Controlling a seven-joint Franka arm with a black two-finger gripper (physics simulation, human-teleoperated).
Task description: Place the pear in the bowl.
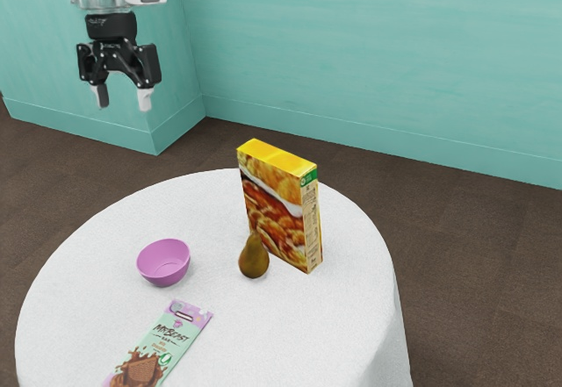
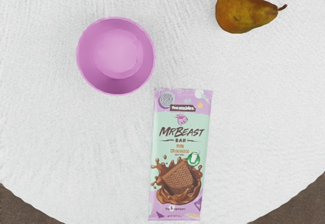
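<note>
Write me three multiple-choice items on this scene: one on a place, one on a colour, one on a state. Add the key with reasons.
1. Where is the pear?
A) In the bowl
B) On the table beside the yellow box
C) On the chocolate bar

2. What colour is the bowl?
A) Green
B) White
C) Pinkish purple

3. How is the end effector?
A) Open, above table height
B) Shut on the pear
C) Shut on the bowl

Key:
1: B; the pear sits on the table near the foot of the yellow box.
2: C; the bowl is pinkish purple inside and out.
3: A; the end effector hangs with its fingertips apart and nothing between them.
</note>
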